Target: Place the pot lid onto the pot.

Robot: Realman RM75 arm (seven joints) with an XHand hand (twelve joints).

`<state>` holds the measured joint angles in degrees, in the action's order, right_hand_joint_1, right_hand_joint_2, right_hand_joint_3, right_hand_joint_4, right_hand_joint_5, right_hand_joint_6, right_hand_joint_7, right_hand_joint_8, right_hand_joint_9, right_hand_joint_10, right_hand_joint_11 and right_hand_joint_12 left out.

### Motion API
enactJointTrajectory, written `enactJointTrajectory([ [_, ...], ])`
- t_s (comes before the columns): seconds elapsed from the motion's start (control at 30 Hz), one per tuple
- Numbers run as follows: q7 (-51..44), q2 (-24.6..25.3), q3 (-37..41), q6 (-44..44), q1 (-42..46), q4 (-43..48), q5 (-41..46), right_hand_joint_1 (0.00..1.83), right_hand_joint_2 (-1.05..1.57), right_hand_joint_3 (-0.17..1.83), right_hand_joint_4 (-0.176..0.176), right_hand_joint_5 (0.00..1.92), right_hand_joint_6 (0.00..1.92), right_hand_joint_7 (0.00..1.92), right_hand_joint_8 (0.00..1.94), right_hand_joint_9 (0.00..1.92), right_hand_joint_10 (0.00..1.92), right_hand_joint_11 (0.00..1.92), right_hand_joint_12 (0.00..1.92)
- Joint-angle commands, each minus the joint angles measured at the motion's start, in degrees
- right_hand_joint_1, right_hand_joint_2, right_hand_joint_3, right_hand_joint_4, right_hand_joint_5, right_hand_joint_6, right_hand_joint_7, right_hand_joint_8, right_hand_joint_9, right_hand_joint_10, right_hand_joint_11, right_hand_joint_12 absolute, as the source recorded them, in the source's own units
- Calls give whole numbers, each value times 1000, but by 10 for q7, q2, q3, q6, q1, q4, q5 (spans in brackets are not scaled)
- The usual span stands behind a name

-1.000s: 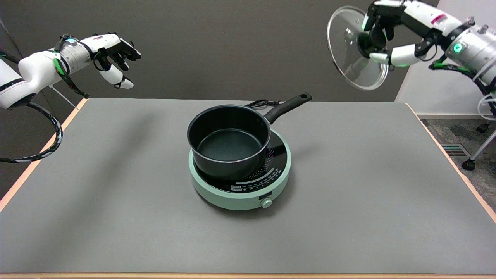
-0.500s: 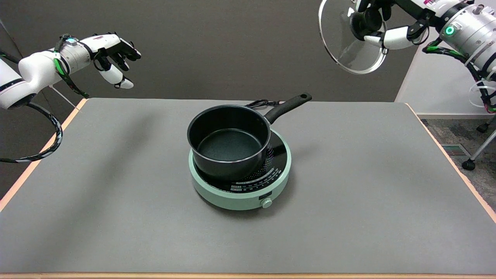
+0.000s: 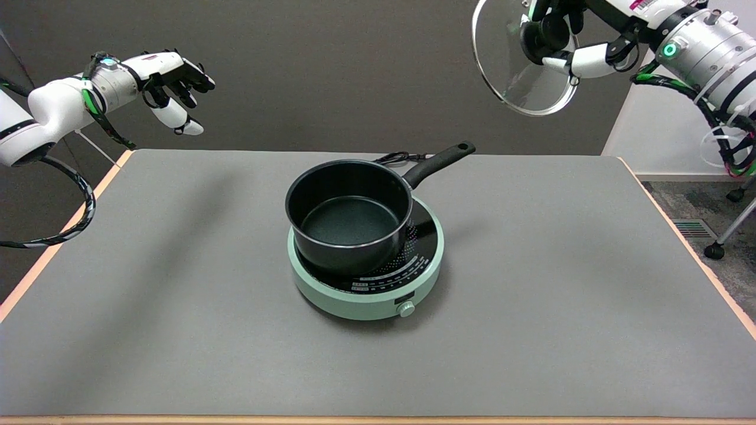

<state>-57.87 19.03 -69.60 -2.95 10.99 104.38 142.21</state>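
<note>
right hand (image 3: 567,35) gripping lid (image 3: 514,77) aloft

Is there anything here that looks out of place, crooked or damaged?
Nothing looks damaged or spilled. Two small things: the black pot sits off-centre on the green induction cooker, shifted toward its left side, and the glass pot lid is steeply tilted, almost on edge, in the right hand high above the table.
</note>
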Motion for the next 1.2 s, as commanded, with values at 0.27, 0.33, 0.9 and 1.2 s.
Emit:
enactJointTrajectory([
  [0.27,-2,-4,-10,-5,-1,-11,-29,1319,974,590,169,429,1521,725,1570,616,1921,-1,1921],
  [0.33,0,-6,-9,-4,-2,-13,-42,1320,972,591,169,431,1521,726,1568,624,1921,-1,1921],
  [0.9,-3,-13,-274,12,-268,-58,-53,1320,971,593,166,436,1526,727,1567,646,1921,-1,1921],
  [1.2,-2,-8,-407,31,-406,-73,-54,1319,972,592,166,437,1528,727,1568,648,1921,-1,1921],
])
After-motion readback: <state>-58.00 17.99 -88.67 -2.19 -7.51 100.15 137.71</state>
